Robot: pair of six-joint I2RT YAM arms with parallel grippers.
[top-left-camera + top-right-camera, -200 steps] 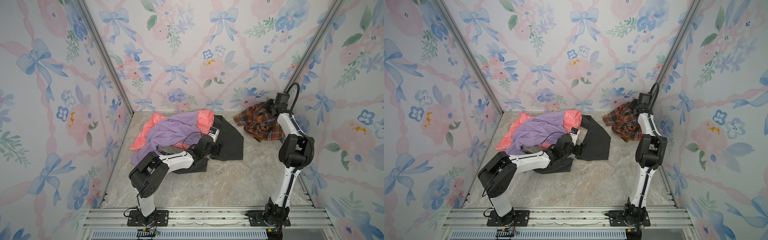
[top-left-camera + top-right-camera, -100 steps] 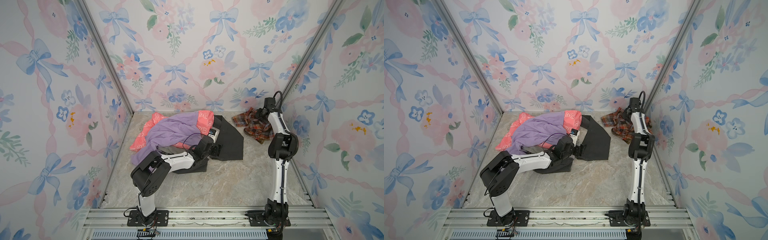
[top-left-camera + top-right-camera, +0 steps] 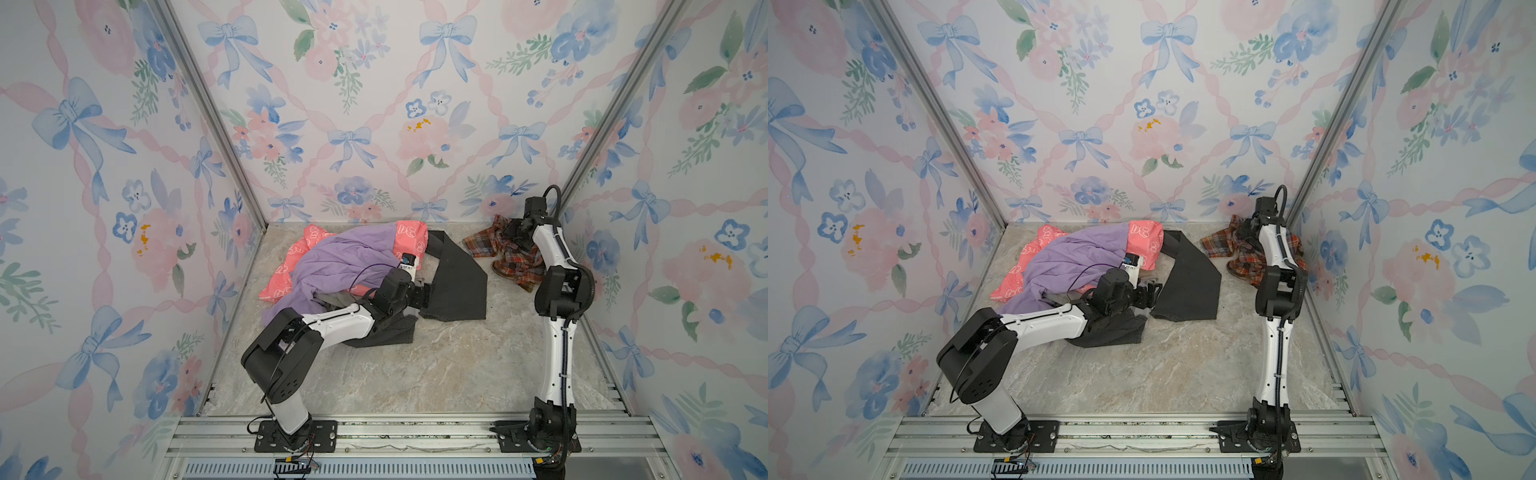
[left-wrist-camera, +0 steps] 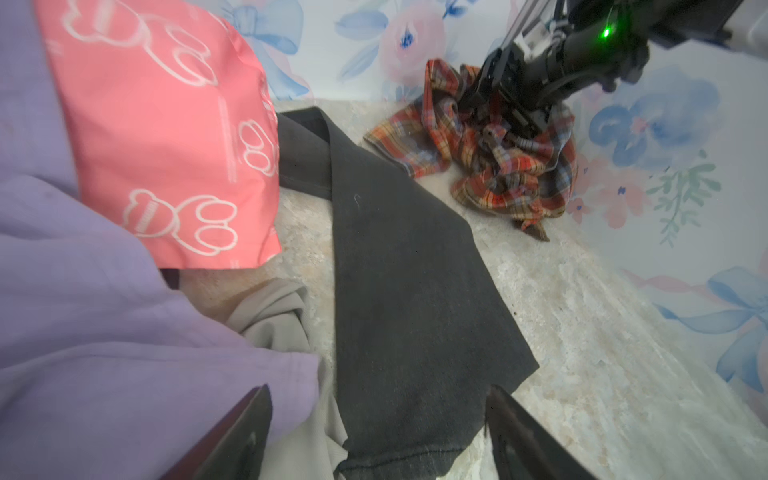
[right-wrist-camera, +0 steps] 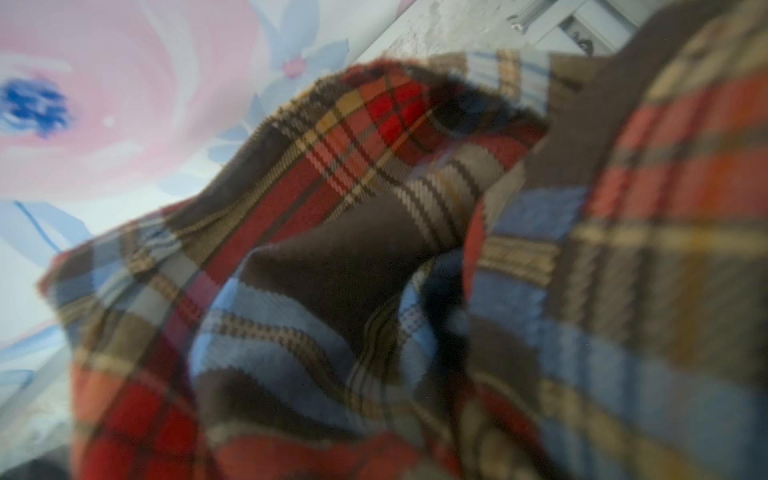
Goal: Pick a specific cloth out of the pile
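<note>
Two pairs are showing: left jaws gaping open over the pile [image 3: 340,262], right jaws, state untellable, sitting on the two-o'clock cloth [image 3: 513,266].

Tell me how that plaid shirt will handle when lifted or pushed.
The plaid shirt lies crumpled in soft folds, so it will likely hang limp when lifted. Its weave looks thin up close, so it is probably light. Pushed, it would likely bunch rather than slide whole.

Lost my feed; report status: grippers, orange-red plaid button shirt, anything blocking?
Left gripper open over flat dark grey garment. Right gripper down in crumpled orange-red plaid woven shirt, jaws unclear. Shirt apart from lilac-and-coral garment pile; no other garment on it.
</note>
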